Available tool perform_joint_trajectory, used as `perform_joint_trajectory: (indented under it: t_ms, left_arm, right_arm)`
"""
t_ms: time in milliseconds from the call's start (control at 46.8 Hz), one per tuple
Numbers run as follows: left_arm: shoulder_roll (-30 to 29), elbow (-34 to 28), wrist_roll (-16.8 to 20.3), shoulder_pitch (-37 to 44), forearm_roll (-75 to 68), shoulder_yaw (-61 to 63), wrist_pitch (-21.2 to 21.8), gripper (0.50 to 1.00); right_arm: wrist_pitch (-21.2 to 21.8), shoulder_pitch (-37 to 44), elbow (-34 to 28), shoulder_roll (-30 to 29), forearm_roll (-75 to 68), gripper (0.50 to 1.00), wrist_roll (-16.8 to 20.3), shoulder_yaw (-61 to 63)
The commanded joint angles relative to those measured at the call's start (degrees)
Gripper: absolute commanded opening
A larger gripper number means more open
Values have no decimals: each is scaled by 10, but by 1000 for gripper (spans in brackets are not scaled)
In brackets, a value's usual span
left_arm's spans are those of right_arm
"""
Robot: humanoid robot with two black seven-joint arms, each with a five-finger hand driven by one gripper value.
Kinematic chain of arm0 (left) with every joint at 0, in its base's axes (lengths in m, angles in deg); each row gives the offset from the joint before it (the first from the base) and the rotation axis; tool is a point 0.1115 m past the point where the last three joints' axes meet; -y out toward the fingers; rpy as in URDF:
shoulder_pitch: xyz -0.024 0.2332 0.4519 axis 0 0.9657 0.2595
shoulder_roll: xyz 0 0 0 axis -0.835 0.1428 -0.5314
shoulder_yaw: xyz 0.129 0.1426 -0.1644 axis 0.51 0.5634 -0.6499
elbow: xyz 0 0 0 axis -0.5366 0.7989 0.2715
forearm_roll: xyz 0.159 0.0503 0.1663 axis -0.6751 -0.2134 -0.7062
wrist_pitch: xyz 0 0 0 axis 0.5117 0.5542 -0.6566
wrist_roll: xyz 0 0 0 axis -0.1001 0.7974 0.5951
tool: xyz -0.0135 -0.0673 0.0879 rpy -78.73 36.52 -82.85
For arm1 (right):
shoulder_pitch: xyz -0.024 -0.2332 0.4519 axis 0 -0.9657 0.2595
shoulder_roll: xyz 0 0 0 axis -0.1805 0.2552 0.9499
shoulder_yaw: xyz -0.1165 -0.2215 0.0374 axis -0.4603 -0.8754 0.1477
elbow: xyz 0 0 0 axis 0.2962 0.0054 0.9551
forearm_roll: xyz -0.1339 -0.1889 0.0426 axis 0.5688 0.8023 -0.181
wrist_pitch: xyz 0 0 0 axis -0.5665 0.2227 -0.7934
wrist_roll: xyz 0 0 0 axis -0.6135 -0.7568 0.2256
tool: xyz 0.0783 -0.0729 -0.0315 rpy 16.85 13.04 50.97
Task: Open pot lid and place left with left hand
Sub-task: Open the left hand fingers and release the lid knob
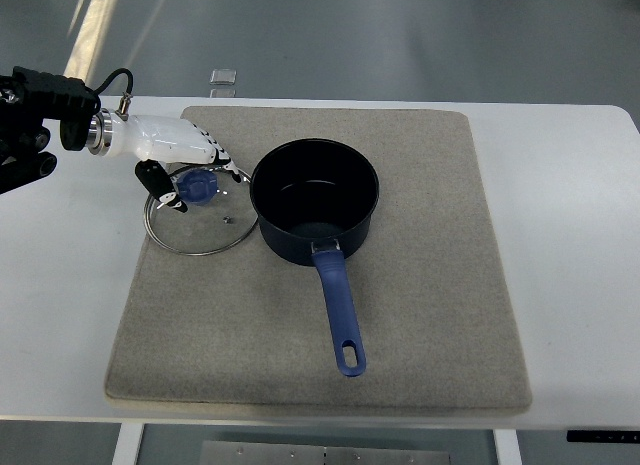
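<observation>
One left robot hand point(190, 180) straddling lid point(200, 217) knob, lid touching pot point(313, 198), grey mat point(420, 285) beneath

The left arm point(40, 120) coming in over the tabletop's left edge is chunky black hardware, blocky housings with a thin black cable point(112, 80) looping off the top. Then there's a shiny silver metal ring point(98, 132) at the wrist. The left hand point(175, 150) has a glossy white shell, smooth and rounded, with darker black fingers point(155, 175) and small black-and-white joints at the tips.
</observation>
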Motion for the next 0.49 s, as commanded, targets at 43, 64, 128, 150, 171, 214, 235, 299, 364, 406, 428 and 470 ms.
perform_joint_trajectory:
  t_ms: [43, 64, 128, 150, 171, 214, 235, 299, 364, 406, 428, 470]
  left_arm:
    - [-1, 2, 0, -3, 5, -4, -1, 949]
    - [-3, 2, 0, -3, 6, -6, -2, 951]
    - [-13, 6, 0, -4, 6, -17, -3, 956]
    - [-16, 8, 0, -5, 7, -22, -4, 958]
    - [-18, 11, 0, -5, 7, -26, -6, 958]
    - [-21, 15, 0, -7, 8, -35, -6, 958]
    - [-24, 15, 0, -7, 9, -41, -7, 958]
    - [-28, 15, 0, -7, 10, -65, -9, 958]
    - [-28, 14, 0, -7, 21, -94, -11, 958]
    - [-29, 10, 0, -6, 38, -115, -16, 958]
    - [-29, 9, 0, -5, 50, -127, -20, 958]
    - [-29, 5, 0, -4, 81, -153, -29, 958]
  right_arm:
    - [0, 0, 0, 0, 0, 915, 0, 1]
    - [0, 0, 0, 0, 0, 915, 0, 0]
    - [0, 0, 0, 0, 0, 915, 0, 0]
    - [0, 0, 0, 0, 0, 915, 0, 0]
    - [0, 0, 0, 0, 0, 915, 0, 0]
    - [0, 0, 0, 0, 0, 915, 0, 0]
    - [0, 0, 0, 0, 0, 915, 0, 1]
    - [0, 0, 0, 0, 0, 915, 0, 0]
    - [0, 0, 0, 0, 0, 915, 0, 0]
    - [0, 0, 0, 0, 0, 915, 0, 1]
    - [0, 0, 0, 0, 0, 915, 0, 0]
    - [0, 0, 0, 0, 0, 915, 0, 0]
